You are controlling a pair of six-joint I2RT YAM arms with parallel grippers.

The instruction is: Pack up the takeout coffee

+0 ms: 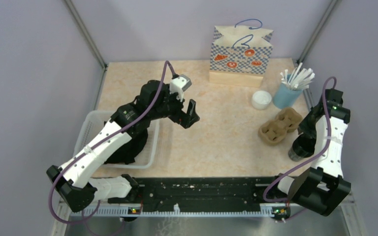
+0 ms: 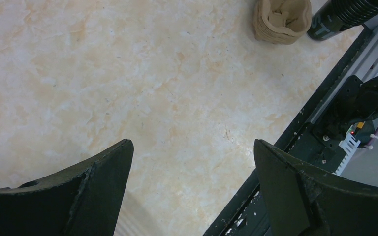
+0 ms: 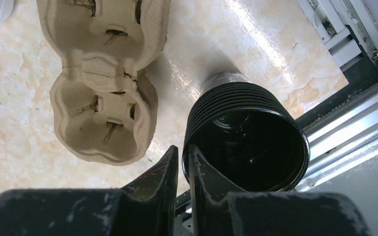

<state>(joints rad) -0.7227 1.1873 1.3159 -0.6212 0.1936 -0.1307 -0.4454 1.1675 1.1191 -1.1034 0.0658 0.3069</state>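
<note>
Your right claw (image 3: 183,150) pinches the rim of the lidless black ribbed cup (image 3: 246,103) at the table's (image 1: 216,147) near right edge, empty pulp carrier (image 3: 103,83) beside, left claw (image 2: 192,142) spread; lidded coffees unseen, so packing's prob. barely begun.

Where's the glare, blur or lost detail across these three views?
Right wrist: glare streak on the tabletop beside the black cup; cup interior crushed to black; right claw soft, close to the lens. Left wrist: even light, left claw dark and featureless. Top external: diffuse light, soft shadows, no glare.
</note>
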